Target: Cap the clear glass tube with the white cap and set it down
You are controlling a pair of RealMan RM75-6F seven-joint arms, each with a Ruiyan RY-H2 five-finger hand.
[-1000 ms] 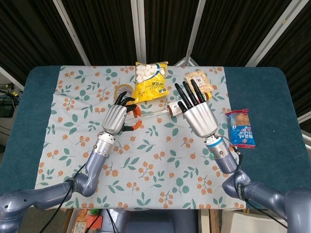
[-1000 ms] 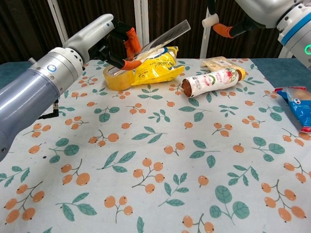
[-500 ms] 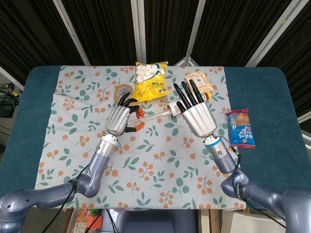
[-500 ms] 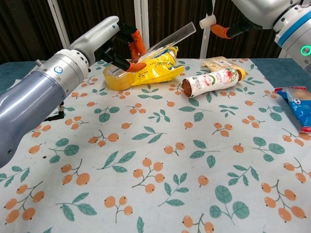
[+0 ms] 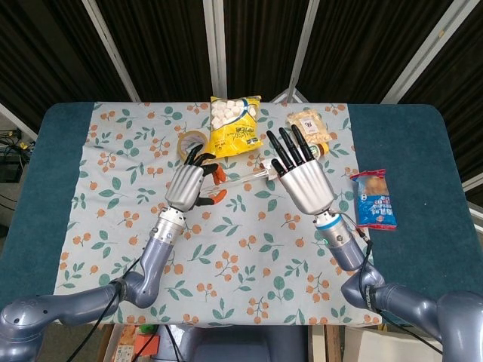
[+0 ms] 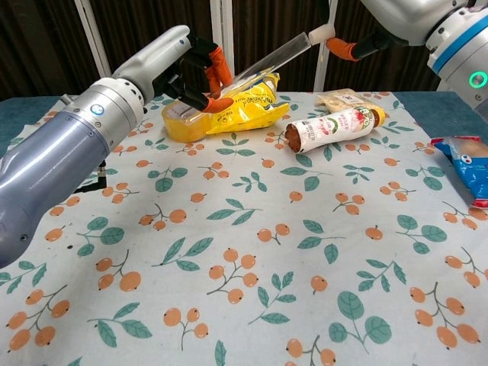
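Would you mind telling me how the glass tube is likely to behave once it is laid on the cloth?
The glass tube looks round and smooth, so it would probably roll. Being thin clear glass, it is likely fragile and slippery. The flat tablecloth offers nothing obvious to stop it.

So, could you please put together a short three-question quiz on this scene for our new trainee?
1. True or false: the left hand holds the clear glass tube tilted above the table.
2. Which hand holds the white cap? A) left B) right C) neither
3. Fill in: the cap is at the tube's ____ end.

Key: 1 true. 2 B, the right hand pinches it. 3 upper; whether it is fully seated cannot be told.
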